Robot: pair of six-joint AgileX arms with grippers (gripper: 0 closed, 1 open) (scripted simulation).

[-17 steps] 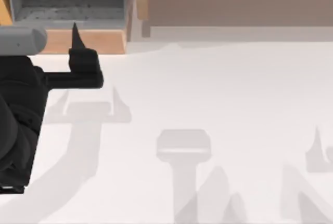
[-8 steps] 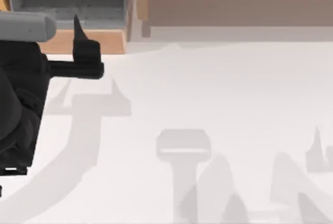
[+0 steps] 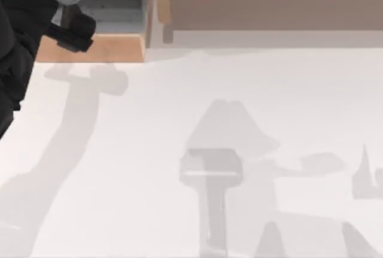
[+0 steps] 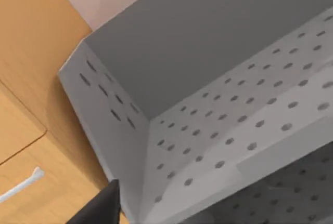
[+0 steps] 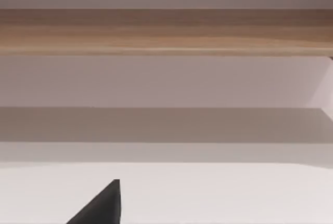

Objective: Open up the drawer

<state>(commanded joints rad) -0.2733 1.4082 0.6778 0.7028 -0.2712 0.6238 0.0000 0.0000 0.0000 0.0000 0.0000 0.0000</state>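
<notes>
Left hand [image 3: 75,27] over white table [image 3: 239,108]

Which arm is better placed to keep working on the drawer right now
Left. In the top view the left gripper hangs over the drawer at the table's far left; the right arm's fingertip faces the long shelf board.

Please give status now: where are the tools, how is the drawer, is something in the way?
Left tool above drawer front edge, top view's far left. Drawer pulled out, grey inside showing. Right arm parked, one fingertip in its wrist view. Nothing seen blocking.
</notes>
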